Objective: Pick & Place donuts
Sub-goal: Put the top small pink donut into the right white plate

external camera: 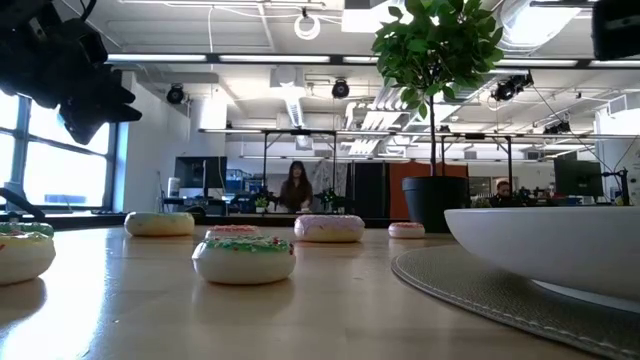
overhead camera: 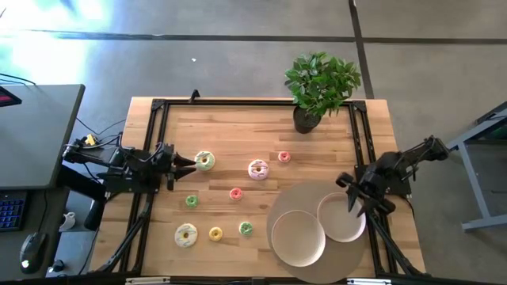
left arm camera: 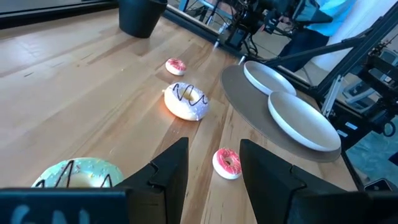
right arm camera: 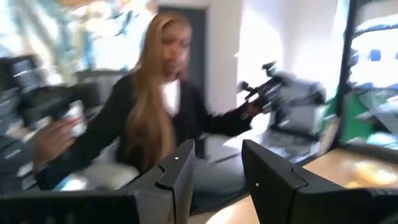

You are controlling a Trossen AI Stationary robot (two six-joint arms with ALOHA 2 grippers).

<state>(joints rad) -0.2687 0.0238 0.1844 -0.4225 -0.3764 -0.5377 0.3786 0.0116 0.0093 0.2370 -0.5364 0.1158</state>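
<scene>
Several toy donuts lie flat on the wooden table. A large green-iced donut (overhead camera: pixel 204 161) (left arm camera: pixel 78 174) lies nearest my left gripper. A large pink-and-white donut (overhead camera: pixel 257 169) (left arm camera: pixel 185 101) lies at mid table. Small ones are a pink (overhead camera: pixel 283 157), a red (overhead camera: pixel 235 193) (left arm camera: pixel 227 163), two green (overhead camera: pixel 192 201) (overhead camera: pixel 246 229) and a yellow (overhead camera: pixel 215 233). A large white-and-yellow donut (overhead camera: pixel 186 234) lies near the front. My left gripper (overhead camera: pixel 190 163) (left arm camera: pixel 214 163) is open and hangs above the table just left of the green donut, pointing right. My right gripper (overhead camera: pixel 345 187) (right arm camera: pixel 217 163) is open and raised by the plates.
Two beige plates (overhead camera: pixel 298 237) (overhead camera: pixel 342 218) sit on a round grey mat (overhead camera: pixel 295 196) at the table's near right. A potted plant (overhead camera: pixel 317 83) stands at the far edge. A black frame (overhead camera: pixel 238 103) runs along the table's sides. A person (right arm camera: pixel 155 106) shows in the right wrist view.
</scene>
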